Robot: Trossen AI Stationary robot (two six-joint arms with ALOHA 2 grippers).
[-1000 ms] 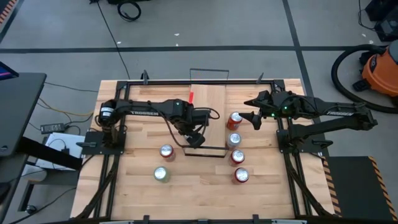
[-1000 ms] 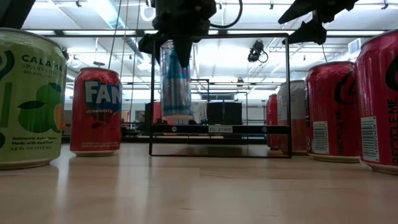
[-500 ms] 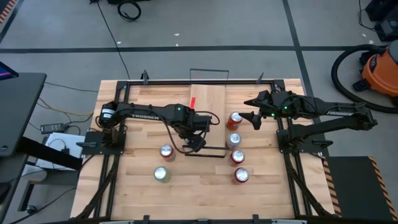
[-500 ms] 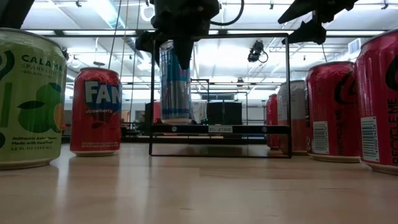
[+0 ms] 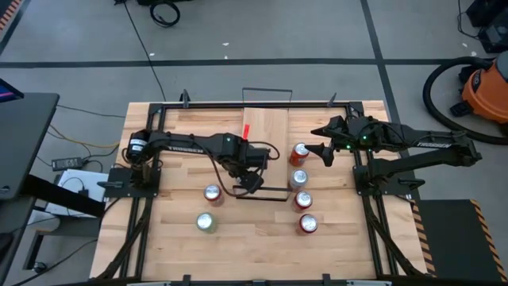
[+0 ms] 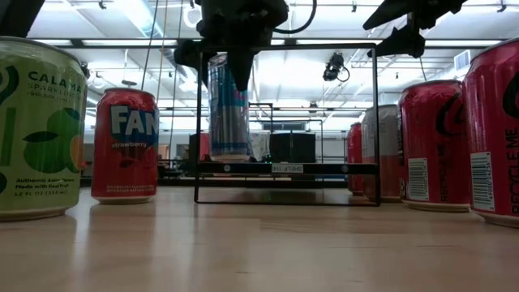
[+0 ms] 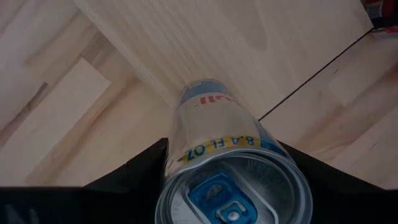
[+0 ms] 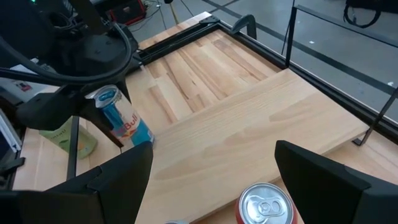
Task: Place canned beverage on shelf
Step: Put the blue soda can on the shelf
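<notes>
**benchrat:** So why's the left gripper [image 5: 250,179] holding that slim blue-and-silver energy drink can [image 6: 229,105] from the top?

**canwatcher:** My guess is a top grip keeps it upright, so it can go straight down onto the shelf [image 5: 266,131]. In the left wrist view the two dark fingers [image 7: 142,168] are clamped on either side of the can's rim, pull tab facing the camera. The can sits at the shelf's 7 o'clock corner, right by the black wire rail [image 6: 199,122].

**benchrat:** Is it down yet?

**canwatcher:** The low view suggests the base is at the board, touching or nearly. The high view can't say, since the arm covers the can there.

**benchrat:** And the right arm?

**canwatcher:** The right gripper [image 5: 324,153] hangs just off the shelf's 3 o'clock edge, over the red soda can [image 5: 299,152], fingers spread wide with nothing between them. The right wrist view adds the held can's logo side [image 8: 124,124]. The low view reads labels: a strawberry Fanta [image 6: 125,146] and a green sparkling can [image 6: 36,130].
</notes>
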